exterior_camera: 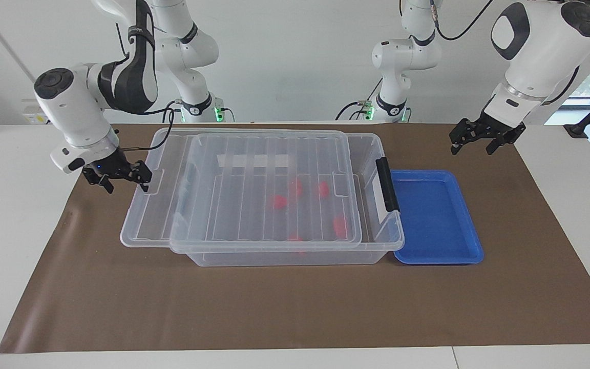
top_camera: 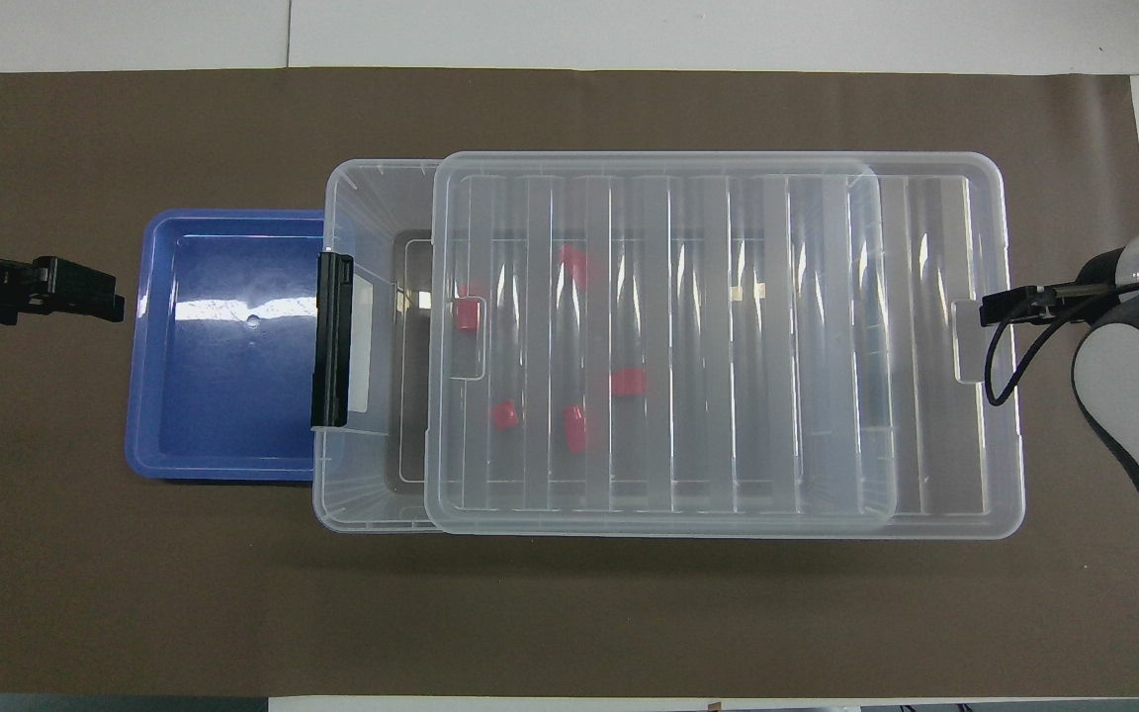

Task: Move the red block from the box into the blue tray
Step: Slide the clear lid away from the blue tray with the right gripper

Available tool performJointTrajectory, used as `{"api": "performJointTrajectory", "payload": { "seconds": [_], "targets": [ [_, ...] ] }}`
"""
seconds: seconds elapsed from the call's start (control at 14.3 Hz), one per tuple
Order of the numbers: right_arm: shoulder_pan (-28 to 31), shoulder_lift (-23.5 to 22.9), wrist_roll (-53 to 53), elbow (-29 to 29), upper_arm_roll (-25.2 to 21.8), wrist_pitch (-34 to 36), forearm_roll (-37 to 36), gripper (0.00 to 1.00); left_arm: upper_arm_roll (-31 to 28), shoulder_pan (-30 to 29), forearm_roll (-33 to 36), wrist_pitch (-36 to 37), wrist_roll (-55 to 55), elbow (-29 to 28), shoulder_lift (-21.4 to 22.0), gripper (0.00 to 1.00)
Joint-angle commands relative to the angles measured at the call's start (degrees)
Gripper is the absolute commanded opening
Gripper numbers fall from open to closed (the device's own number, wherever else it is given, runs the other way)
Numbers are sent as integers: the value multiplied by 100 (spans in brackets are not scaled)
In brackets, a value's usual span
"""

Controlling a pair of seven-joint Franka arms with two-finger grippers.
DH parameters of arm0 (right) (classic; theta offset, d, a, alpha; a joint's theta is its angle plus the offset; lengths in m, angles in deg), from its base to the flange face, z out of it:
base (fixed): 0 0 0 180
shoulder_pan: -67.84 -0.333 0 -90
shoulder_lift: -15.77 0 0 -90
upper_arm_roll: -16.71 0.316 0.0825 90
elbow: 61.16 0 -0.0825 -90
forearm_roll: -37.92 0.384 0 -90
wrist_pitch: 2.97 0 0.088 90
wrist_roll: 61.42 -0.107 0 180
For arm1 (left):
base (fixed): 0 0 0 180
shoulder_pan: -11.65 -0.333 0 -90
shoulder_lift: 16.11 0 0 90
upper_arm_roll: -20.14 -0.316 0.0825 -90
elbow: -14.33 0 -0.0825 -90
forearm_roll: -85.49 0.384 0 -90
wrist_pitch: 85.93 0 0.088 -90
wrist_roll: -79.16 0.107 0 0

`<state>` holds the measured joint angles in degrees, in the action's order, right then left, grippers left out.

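Observation:
The clear box [exterior_camera: 274,258] [top_camera: 372,188] stands mid-table with its ribbed lid [exterior_camera: 233,169] [top_camera: 728,346] slid partway off toward the right arm's end. Several red blocks [exterior_camera: 278,201] [top_camera: 504,415] lie on the box floor. All show through the lid, and one [top_camera: 469,314] lies at the lid's edge. My right gripper [exterior_camera: 123,184] [top_camera: 1000,307] is open, one fingertip hooked at the lid's end tab. The blue tray [exterior_camera: 436,215] [top_camera: 223,396] lies against the box's latch end, with nothing in it. My left gripper [exterior_camera: 482,143] [top_camera: 85,292] hangs open, over the mat beside the tray.
A dark grey latch handle [exterior_camera: 387,184] [top_camera: 334,336] stands on the box end beside the tray. A brown mat [exterior_camera: 274,307] covers the table under everything. The lid overhangs the box at the right arm's end.

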<state>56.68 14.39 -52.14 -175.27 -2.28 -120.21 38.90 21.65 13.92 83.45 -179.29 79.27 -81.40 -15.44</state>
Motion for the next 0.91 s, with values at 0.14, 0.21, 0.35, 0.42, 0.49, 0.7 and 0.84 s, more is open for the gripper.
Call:
{"api": "performJointTrajectory", "payload": {
  "seconds": [0.14,0.21,0.35,0.42,0.49,0.7,0.84],
  "targets": [
    [324,94,548,-103,-16,-123,60,100,7,-60,-112,37,85,-60,64,100],
    [403,94,662,-94,-16,-123,60,100,7,-60,-112,37,85,-60,64,100],
    [561,94,900,-85,-25,-131,51,100,7,-60,-112,37,85,-60,64,100],
    [588,85,962,-85,-43,-158,51,100,7,-60,-112,37,85,-60,64,100],
    [588,85,1006,-85,-104,-158,51,100,7,-60,-112,37,85,-60,64,100],
    [588,85,1102,-85,-148,-193,42,100,7,-60,-112,37,85,-60,64,100],
    [588,85,1173,-85,-262,-193,42,100,7,-60,-112,37,85,-60,64,100]
  ]
}}
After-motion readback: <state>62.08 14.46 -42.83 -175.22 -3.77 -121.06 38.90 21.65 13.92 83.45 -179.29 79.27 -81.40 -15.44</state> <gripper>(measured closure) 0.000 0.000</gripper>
